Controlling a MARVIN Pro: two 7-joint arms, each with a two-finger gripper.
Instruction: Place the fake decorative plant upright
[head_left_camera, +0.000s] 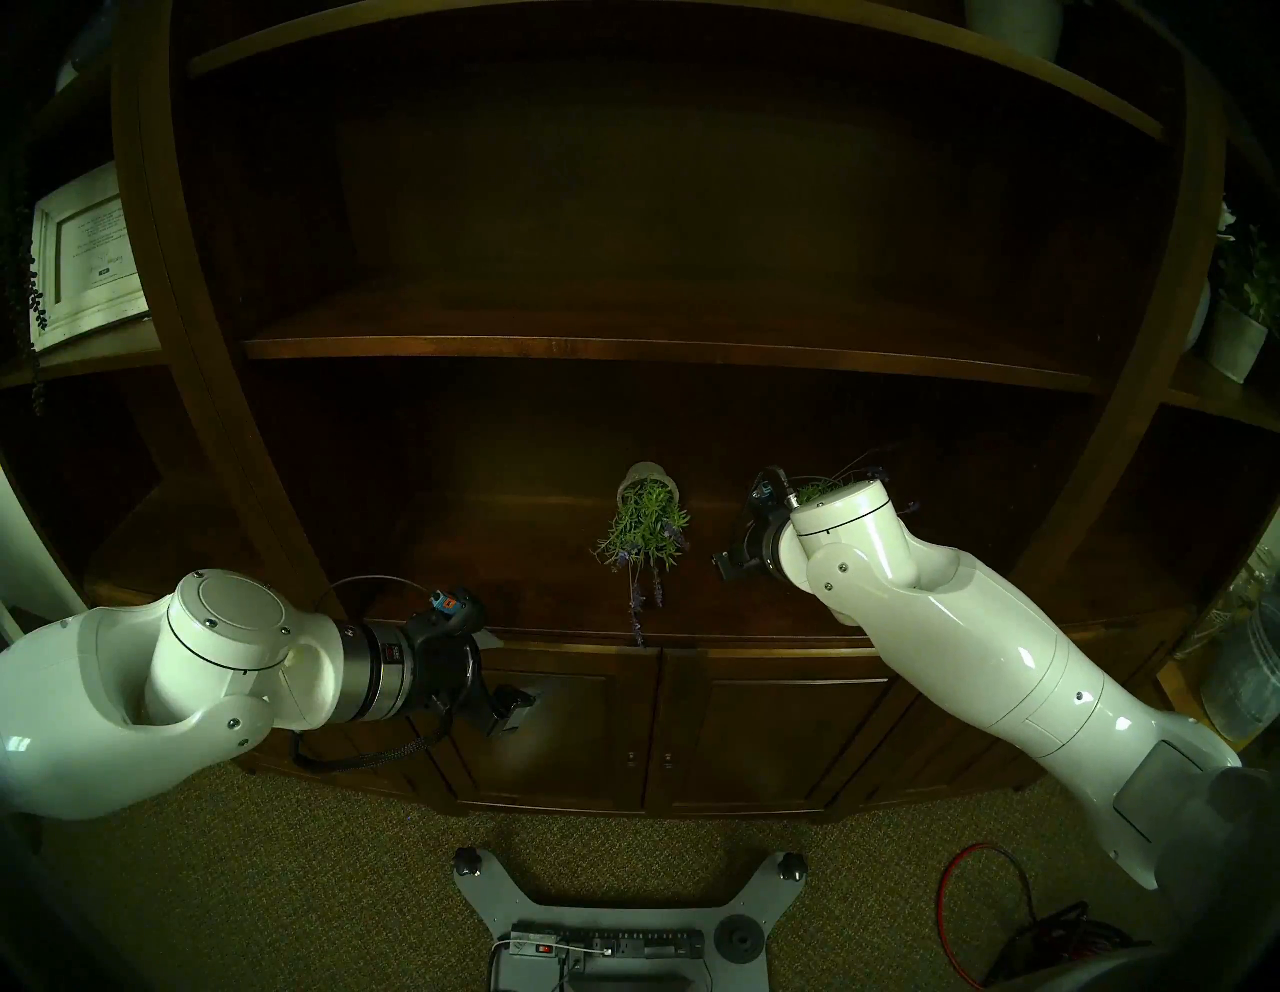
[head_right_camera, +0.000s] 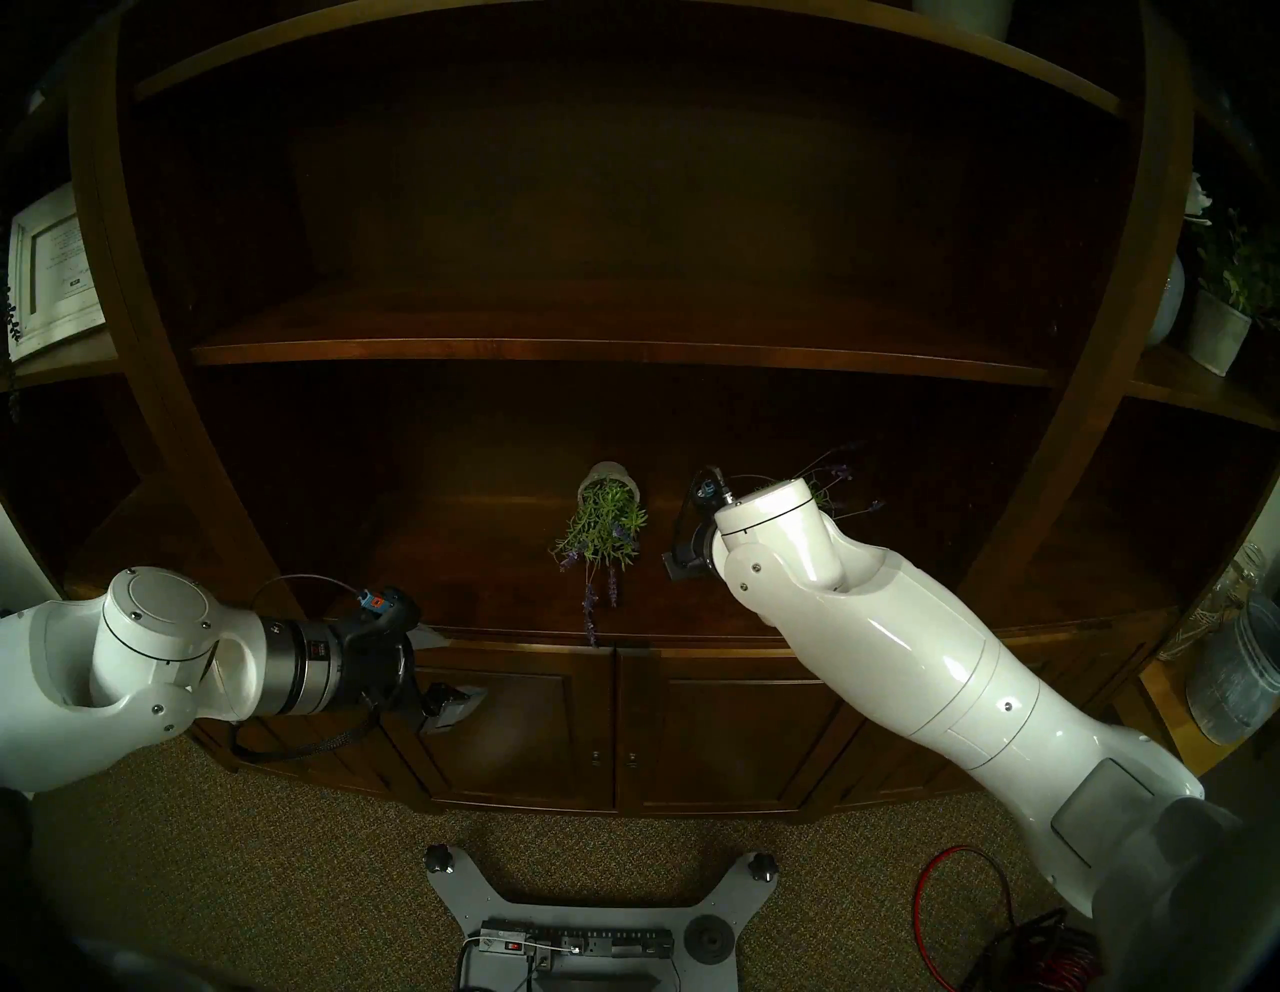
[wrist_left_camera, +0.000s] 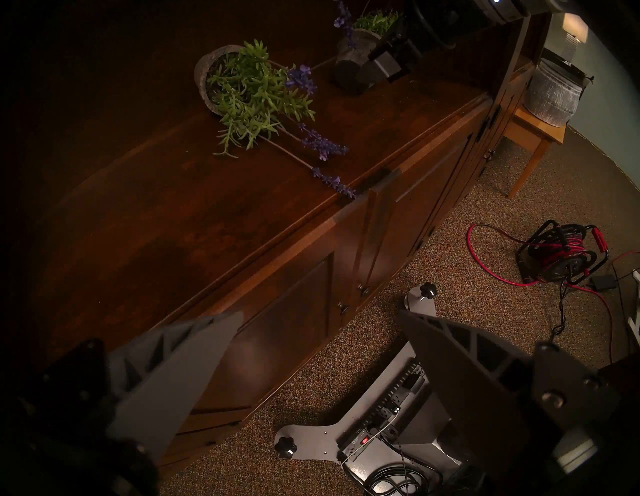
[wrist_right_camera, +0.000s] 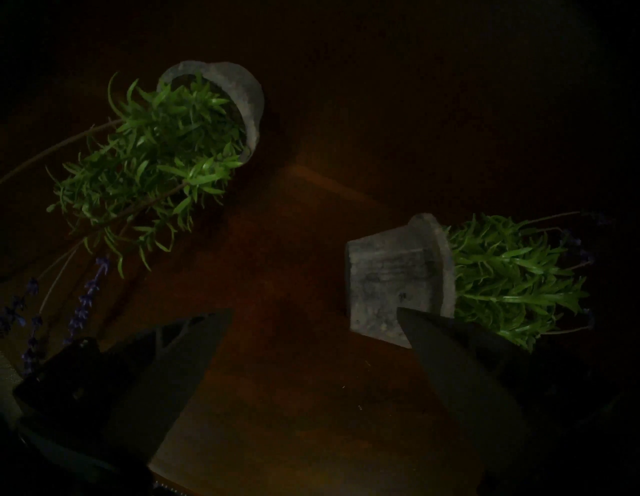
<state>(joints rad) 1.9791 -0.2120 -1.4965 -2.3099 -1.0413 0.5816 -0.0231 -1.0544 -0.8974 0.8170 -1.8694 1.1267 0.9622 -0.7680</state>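
Two fake lavender plants in grey pots lie on their sides on the dark wooden cabinet top (head_left_camera: 485, 554). The middle plant (head_left_camera: 647, 516) (head_right_camera: 606, 523) (wrist_left_camera: 249, 93) (wrist_right_camera: 156, 159) points its purple stems toward the front edge. The second plant (wrist_right_camera: 391, 277) (wrist_left_camera: 356, 41) lies further right, mostly hidden behind my right wrist in the head views. My right gripper (head_left_camera: 734, 530) (wrist_right_camera: 315, 311) hangs open over the cabinet top, one finger (wrist_right_camera: 436, 346) overlapping this pot's side. My left gripper (head_left_camera: 505, 675) (wrist_left_camera: 322, 315) is open and holds nothing at the cabinet's front edge, left of both plants.
A shelf board (head_left_camera: 658, 350) runs low above the cabinet top. A framed picture (head_left_camera: 86, 256) stands on the left side shelf, a white potted plant (head_left_camera: 1236, 339) on the right one. A grey metal bucket, a red cable reel (wrist_left_camera: 561, 256) and my base (head_left_camera: 602, 921) are below.
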